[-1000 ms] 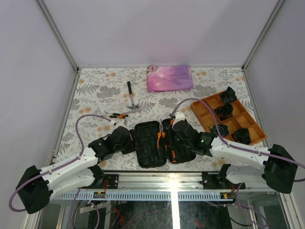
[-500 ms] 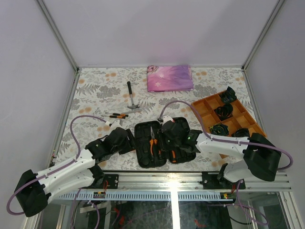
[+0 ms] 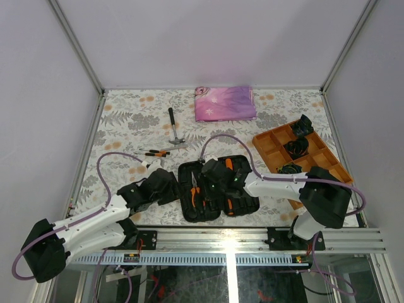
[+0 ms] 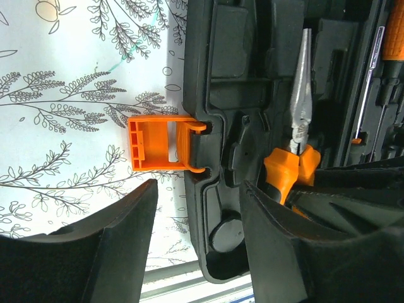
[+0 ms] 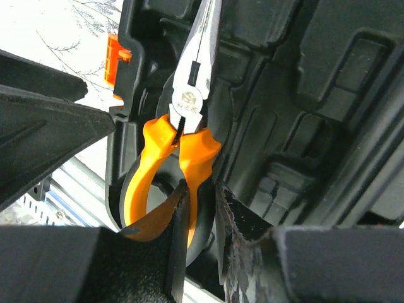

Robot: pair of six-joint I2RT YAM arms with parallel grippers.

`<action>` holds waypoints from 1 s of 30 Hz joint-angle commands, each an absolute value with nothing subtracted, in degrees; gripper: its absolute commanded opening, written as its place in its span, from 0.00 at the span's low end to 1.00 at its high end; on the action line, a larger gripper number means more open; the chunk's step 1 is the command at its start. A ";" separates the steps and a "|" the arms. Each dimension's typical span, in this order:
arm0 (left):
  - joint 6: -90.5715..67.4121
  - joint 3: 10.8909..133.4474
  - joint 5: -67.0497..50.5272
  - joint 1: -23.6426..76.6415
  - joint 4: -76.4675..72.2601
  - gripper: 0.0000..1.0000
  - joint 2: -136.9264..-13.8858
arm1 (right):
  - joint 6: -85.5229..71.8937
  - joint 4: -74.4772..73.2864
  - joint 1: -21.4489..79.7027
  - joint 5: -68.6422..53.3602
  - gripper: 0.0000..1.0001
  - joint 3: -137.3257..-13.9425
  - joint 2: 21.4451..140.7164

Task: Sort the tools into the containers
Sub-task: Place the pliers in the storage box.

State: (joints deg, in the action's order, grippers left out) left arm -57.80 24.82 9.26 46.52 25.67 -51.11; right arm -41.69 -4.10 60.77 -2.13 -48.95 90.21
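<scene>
The right hand (image 3: 201,182) grips the orange-handled pliers (image 5: 189,107) over the left half of the open case (image 4: 199,63) on the desk (image 3: 126,120). The mark stamped on them is too small to read. The left hand (image 4: 197,208), half-wide and holding nothing, straddles the case wall beside 1 orange latch (image 4: 154,144).

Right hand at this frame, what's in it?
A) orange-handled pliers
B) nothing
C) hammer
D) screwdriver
A: the right wrist view shows the right hand pinching the orange handles of the pliers, their metal nose pointing away over the open tool case.
</scene>
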 commanded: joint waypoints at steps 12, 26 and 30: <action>-55.33 26.82 11.11 46.50 24.39 0.48 -50.26 | -42.47 -7.18 62.24 -4.59 0.00 -58.68 98.06; -52.14 27.82 11.31 46.51 24.89 0.48 -50.58 | -44.00 -13.23 62.71 -1.31 0.00 -62.27 100.85; -51.90 28.09 11.32 46.60 24.87 0.50 -50.95 | -44.04 -14.32 62.93 0.06 0.00 -62.65 100.85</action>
State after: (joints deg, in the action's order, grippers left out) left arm -53.45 25.71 9.65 46.52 25.61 -50.57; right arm -43.27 -12.60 62.15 -2.39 -60.07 100.86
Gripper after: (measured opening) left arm 0.487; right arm 0.251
